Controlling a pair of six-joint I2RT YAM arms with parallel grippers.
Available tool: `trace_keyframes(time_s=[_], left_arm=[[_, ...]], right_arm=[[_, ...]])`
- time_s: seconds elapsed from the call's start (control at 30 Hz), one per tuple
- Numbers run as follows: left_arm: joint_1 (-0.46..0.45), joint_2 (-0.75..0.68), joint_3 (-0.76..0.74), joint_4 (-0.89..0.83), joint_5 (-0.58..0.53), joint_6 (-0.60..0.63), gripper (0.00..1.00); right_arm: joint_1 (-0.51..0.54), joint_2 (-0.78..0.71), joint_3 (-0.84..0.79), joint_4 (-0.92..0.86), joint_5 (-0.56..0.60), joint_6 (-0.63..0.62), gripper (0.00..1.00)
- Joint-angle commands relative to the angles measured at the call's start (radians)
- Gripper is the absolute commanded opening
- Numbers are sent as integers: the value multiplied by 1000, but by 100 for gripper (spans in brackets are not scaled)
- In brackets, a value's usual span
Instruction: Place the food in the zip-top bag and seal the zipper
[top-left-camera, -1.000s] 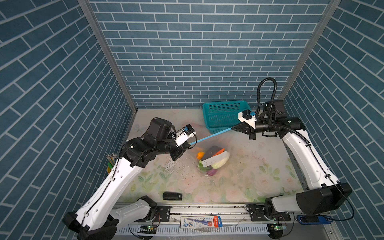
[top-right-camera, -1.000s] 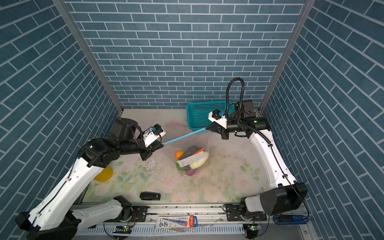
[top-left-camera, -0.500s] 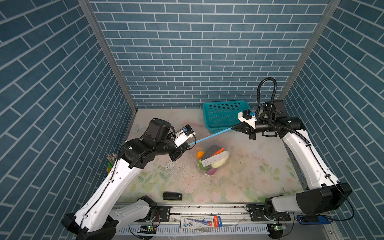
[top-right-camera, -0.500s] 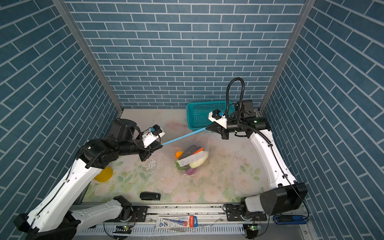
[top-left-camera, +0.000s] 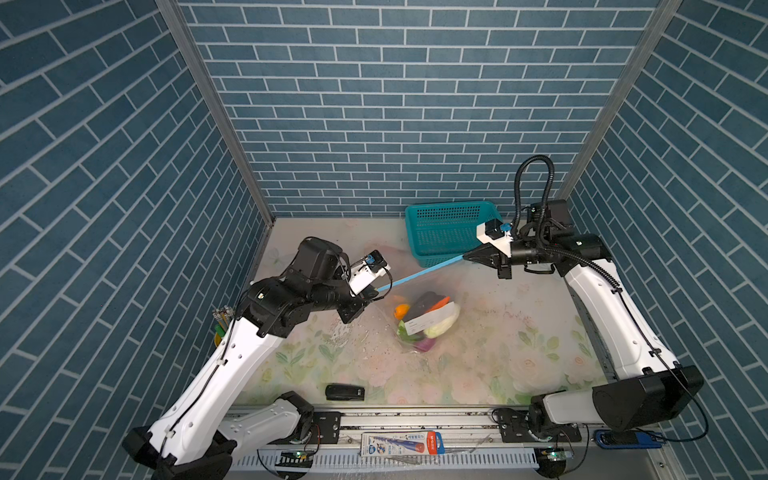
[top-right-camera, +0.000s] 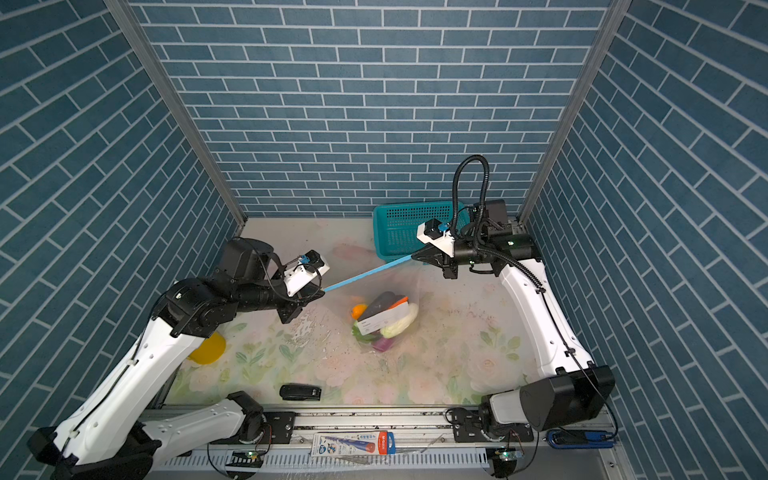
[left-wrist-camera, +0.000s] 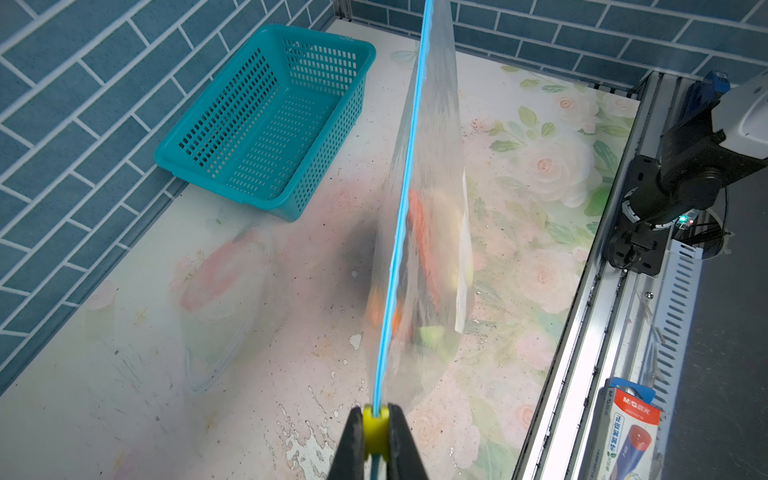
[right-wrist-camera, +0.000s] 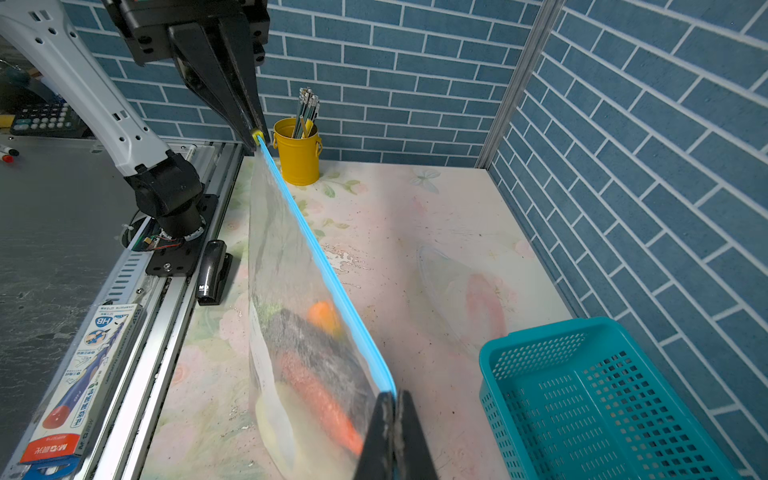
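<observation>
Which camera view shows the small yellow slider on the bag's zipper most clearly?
The left wrist view: the yellow slider sits large in the foreground, clamped by the left gripper. The right wrist view shows it small and far. In both top views it cannot be made out.

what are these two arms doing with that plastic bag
Both arms hold the zip-top bag up between them, stretched taut by its blue zipper. The left pincer is clamped on the yellow slider at one end, and the right pincer pinches the strip's other end. The food sits inside at the bag's bottom, and the strip looks closed along its length. The teal basket by the back wall is empty.
</observation>
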Motion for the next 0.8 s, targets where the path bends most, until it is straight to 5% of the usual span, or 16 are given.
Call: trace_keyframes(time_s=[0.0,0.2,0.43,0.77], left_arm=[[18,-11,12,-92,-38,1,8],[17,21,49,-110,5,-8,16],[0,33,43,25,62,-103,53],[-23,196,149,207,156,-162,66]], right_arm=[[-32,-4,-11,27,3,9,0],[-18,22,-10,28,-40,4,0],[29,61,2,32,-53,0,0],[69,91,14,31,-48,-4,0]])
